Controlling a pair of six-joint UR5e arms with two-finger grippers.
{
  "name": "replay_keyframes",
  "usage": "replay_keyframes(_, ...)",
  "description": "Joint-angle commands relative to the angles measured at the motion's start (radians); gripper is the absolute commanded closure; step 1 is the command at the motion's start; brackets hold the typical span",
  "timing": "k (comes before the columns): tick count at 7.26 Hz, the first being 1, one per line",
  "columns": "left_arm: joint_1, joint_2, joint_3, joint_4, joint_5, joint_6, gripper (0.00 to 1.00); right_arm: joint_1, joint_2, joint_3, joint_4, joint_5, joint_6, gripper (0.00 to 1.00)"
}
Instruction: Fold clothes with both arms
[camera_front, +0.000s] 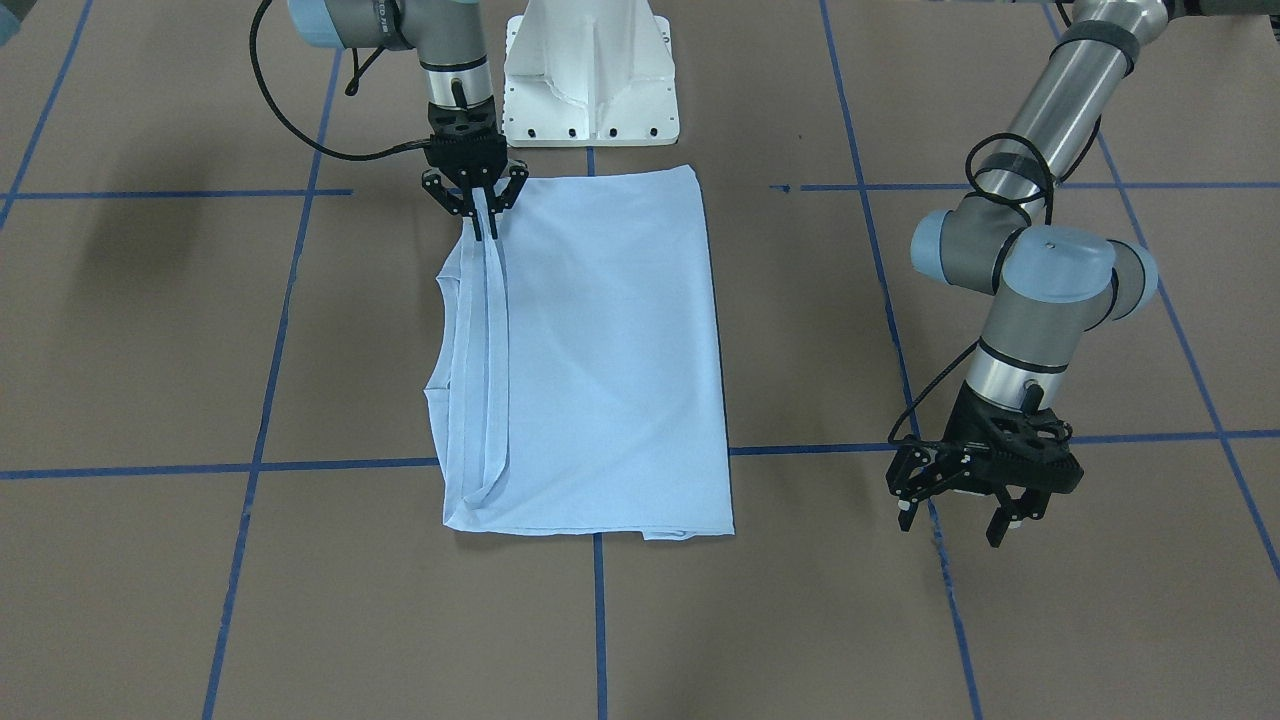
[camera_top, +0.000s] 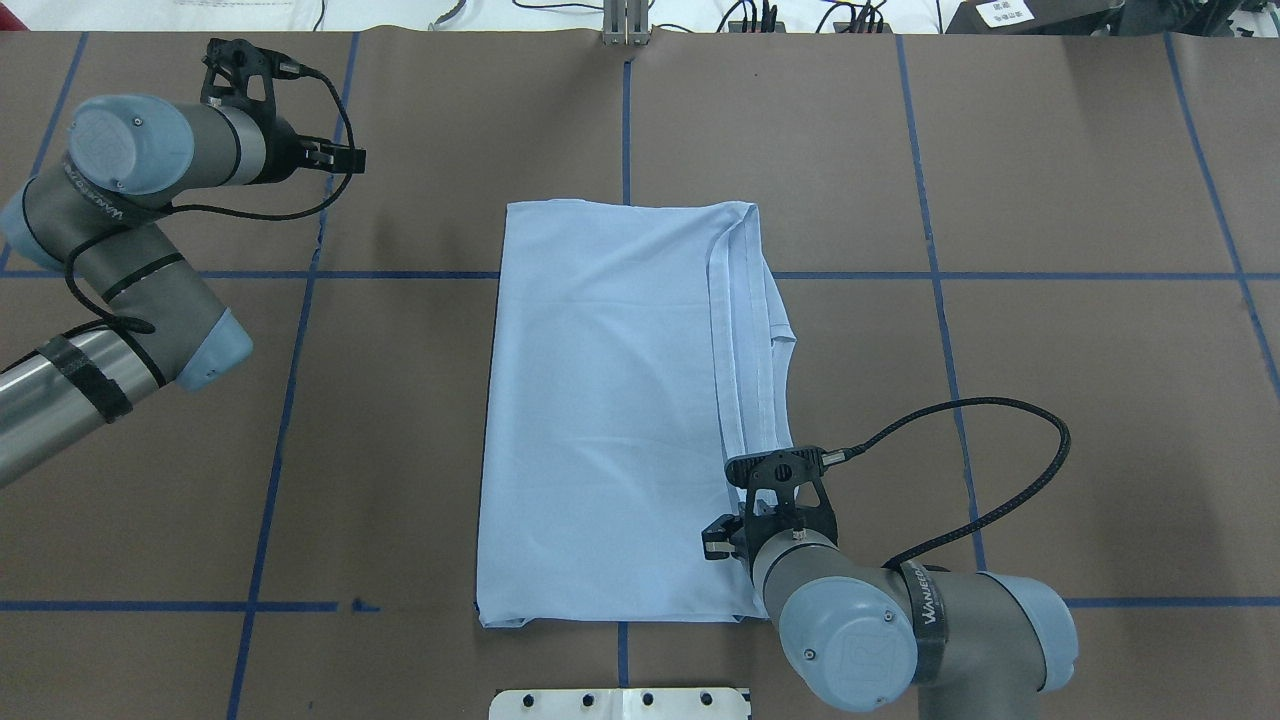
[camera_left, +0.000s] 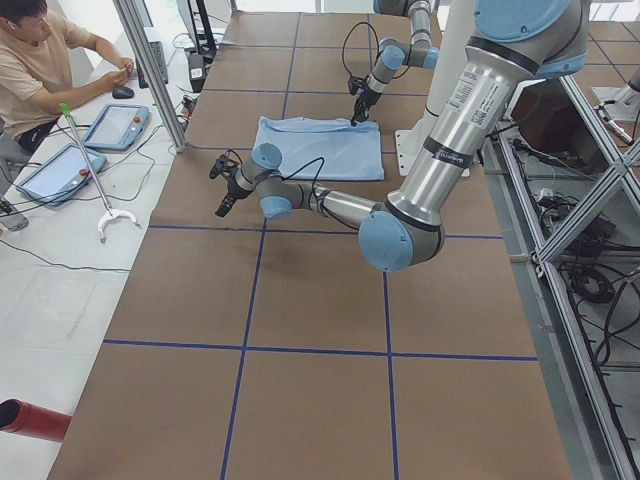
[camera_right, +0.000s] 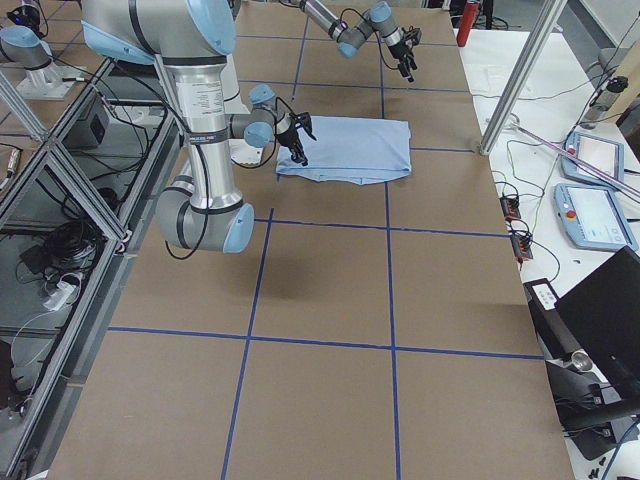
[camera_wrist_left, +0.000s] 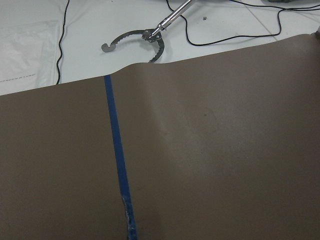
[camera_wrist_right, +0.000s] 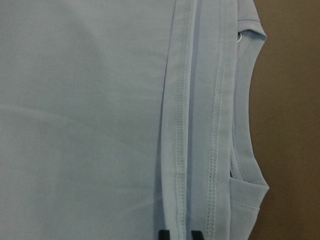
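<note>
- The light blue T-shirt (camera_front: 600, 350) lies folded flat in the middle of the bench (camera_front: 150, 600), its hems and neckline along its right side.
- My right tool (camera_front: 487, 225) is pinched narrow on the doubled hem at the T-shirt's near right corner.
- My left tool (camera_front: 955, 522) hangs wide open over bare bench, well left of the T-shirt's far edge.

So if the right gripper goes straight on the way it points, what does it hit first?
The T-shirt. The right gripper points down at its stitched edge, fingers seemingly right at the cloth.
</note>
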Motion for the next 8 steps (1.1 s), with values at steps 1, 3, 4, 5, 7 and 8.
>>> replay_keyframes(1,0.0,0.0,0.001,0.0,0.0,0.001,0.0,-0.001,0.007,0.0,0.001,0.0,0.011,1.0)
replay_keyframes(3,0.001,0.002,0.001,0.001,0.0,0.001,0.0,-0.001,0.007,0.0,0.001,0.0,0.017,1.0)
replay_keyframes(4,0.001,0.002,0.001,0.001,0.0,0.001,0.0,0.0,0.005,0.0,0.001,-0.001,0.028,1.0)
replay_keyframes(5,0.001,0.002,0.001,0.0,0.0,0.0,0.0,0.006,-0.002,0.004,0.001,0.0,0.031,1.0)
replay_keyframes(7,0.007,0.0,0.003,0.001,0.0,0.0,0.0,0.009,-0.039,0.012,0.002,-0.001,0.087,1.0)
replay_keyframes(8,0.009,0.002,0.003,0.0,0.0,0.0,0.0,0.008,-0.069,0.035,0.004,-0.004,0.121,1.0)
